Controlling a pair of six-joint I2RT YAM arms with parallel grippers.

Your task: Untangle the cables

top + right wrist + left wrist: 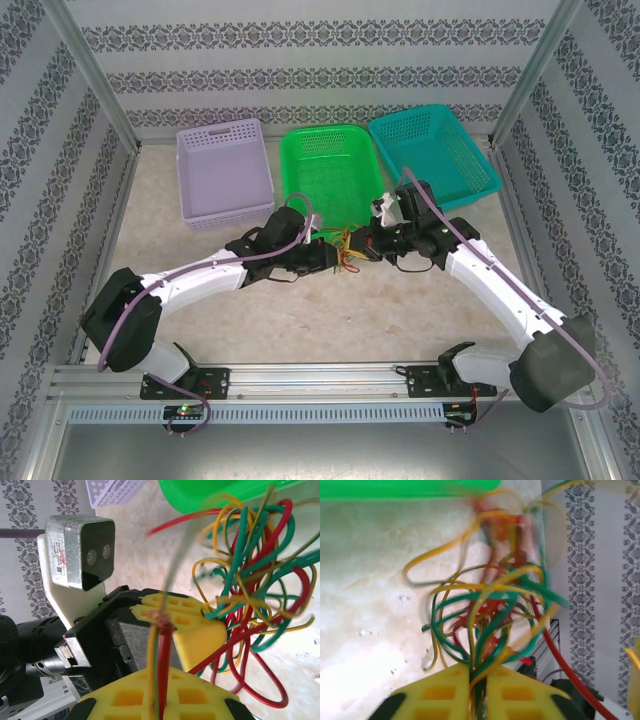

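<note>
A tangle of thin yellow, green and red cables [348, 250] hangs between my two grippers at mid-table, just in front of the green basket. In the left wrist view the cables [490, 605] loop above the tabletop, and several green and yellow strands run down between the yellow fingers of my left gripper [478, 680], which is shut on them. In the right wrist view my right gripper [161, 680] is shut on a red and a yellow strand of the cables [250, 595]. The left gripper's yellow fingers [200, 630] sit just beyond, pinching the bundle.
Three baskets stand at the back of the table: a lilac one [222, 172], a green one [330, 165] and a teal one [435, 150]. Patterned walls and metal posts enclose the table. An aluminium rail [320, 378] runs along the near edge.
</note>
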